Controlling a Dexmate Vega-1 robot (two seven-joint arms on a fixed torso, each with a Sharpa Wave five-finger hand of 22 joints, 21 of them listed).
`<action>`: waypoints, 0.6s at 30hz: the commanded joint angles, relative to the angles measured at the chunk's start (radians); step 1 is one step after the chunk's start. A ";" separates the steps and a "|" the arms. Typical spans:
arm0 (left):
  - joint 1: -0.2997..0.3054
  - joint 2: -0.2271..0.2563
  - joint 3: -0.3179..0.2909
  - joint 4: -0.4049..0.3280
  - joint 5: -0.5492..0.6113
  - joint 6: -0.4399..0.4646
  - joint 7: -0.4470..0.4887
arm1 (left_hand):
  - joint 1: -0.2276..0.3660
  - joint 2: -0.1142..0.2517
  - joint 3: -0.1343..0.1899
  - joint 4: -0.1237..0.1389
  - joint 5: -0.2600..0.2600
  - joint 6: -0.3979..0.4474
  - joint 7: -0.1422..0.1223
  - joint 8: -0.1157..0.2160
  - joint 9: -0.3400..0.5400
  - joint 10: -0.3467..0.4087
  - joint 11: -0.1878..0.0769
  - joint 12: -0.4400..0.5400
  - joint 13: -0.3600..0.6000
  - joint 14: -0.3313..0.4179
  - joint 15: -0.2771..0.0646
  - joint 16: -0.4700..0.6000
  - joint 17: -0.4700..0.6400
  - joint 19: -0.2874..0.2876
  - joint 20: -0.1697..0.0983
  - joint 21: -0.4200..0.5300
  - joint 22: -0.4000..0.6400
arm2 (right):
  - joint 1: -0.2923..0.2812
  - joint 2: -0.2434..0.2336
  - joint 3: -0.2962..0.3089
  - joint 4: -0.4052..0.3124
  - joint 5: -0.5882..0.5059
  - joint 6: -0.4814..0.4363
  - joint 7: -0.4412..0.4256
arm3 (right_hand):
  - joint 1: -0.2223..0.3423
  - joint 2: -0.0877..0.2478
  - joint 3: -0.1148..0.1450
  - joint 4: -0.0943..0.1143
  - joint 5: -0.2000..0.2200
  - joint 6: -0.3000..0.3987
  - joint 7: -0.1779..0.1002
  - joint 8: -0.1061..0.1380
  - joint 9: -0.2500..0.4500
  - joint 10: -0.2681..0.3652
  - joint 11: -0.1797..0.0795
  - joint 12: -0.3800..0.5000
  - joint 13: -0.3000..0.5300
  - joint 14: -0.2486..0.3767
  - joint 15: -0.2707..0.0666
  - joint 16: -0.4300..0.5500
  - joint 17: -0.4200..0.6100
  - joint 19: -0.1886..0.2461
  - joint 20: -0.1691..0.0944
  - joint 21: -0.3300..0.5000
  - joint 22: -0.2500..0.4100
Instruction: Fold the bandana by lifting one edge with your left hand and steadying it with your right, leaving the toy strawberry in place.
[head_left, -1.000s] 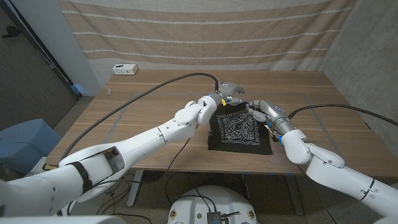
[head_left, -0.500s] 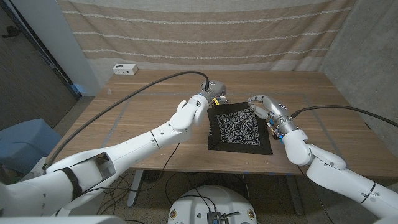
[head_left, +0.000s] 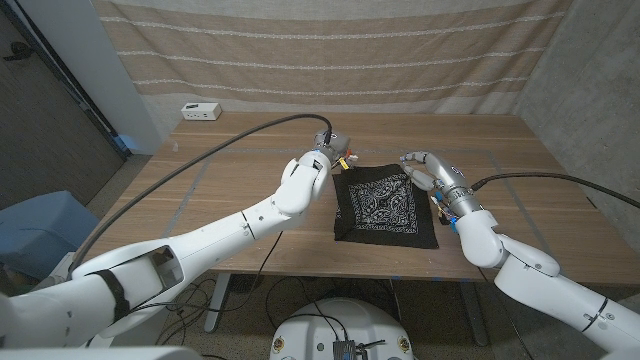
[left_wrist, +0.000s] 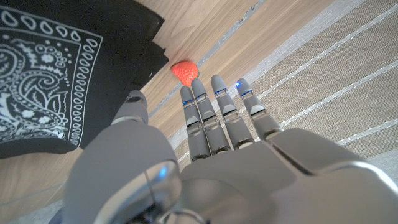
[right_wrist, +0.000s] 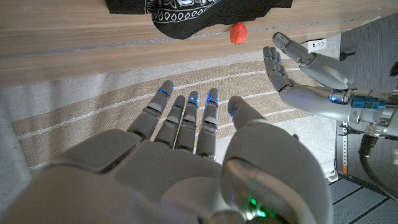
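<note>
The wooden table (head_left: 240, 190) stretches out under both my arms, with a striped curtain (head_left: 320, 50) hanging behind it. On the table, toward my right side, the black bandana (head_left: 385, 208) lies folded into a flat layered square, its white paisley print facing up. My left hand (head_left: 333, 147) is just past the bandana's far left corner, fingers straight and spread, gripping nothing; from my left wrist I see those fingers (left_wrist: 214, 118) reaching toward the toy strawberry, clear of the cloth (left_wrist: 56, 74). My right hand (head_left: 422, 168) is at the bandana's far right corner, fingers also apart and empty; the right wrist camera shows them (right_wrist: 186, 118) stretched out with nothing between them, and my left hand (right_wrist: 298, 62) across from it. A small white box (head_left: 201, 111) sits well apart at the table's far left edge. The toy strawberry (left_wrist: 185, 70) sits on bare wood just beside the bandana's far corner, near my left fingertips and not touching them; it also shows red from the right wrist (right_wrist: 237, 32).
</note>
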 joint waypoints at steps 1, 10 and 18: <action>-0.003 -0.022 -0.002 0.047 0.069 0.000 -0.086 | -0.008 -0.011 -0.006 0.004 0.008 0.006 0.008 -0.005 0.002 -0.002 0.009 0.008 0.007 -0.002 -0.034 -0.004 0.004 -0.006 0.000 0.001 0.002 | -0.014 0.008 0.012 -0.002 0.004 0.010 0.005 | 0.009 -0.001 0.004 -0.001 0.002 0.006 0.001 0.000 0.004 0.001 -0.002 0.000 0.000 0.008 -0.002 -0.002 0.005 0.006 -0.004 -0.004 0.001; -0.016 -0.046 0.002 0.102 0.055 -0.014 -0.100 | -0.041 0.020 -0.009 0.028 0.009 0.033 0.014 -0.010 0.001 0.010 0.019 0.032 0.021 0.006 -0.025 -0.003 0.015 -0.018 0.000 0.000 0.005 | -0.018 0.008 0.017 0.001 0.003 0.018 0.009 | 0.009 -0.001 0.003 -0.001 0.002 0.010 0.002 0.001 0.004 0.006 0.002 0.001 0.000 0.011 -0.003 -0.001 0.006 0.007 -0.005 -0.005 0.001; -0.026 -0.064 0.016 0.145 0.060 -0.004 -0.083 | -0.057 0.030 -0.011 0.038 0.007 0.033 0.023 -0.016 0.000 0.006 0.023 0.038 0.028 0.004 -0.023 -0.005 0.019 -0.019 0.001 0.002 0.007 | -0.020 0.005 0.023 0.007 0.008 0.031 0.015 | 0.011 0.000 0.003 -0.001 0.002 0.018 0.004 0.003 0.004 0.014 0.002 0.003 0.000 0.017 -0.003 0.000 0.006 0.009 -0.005 -0.004 0.001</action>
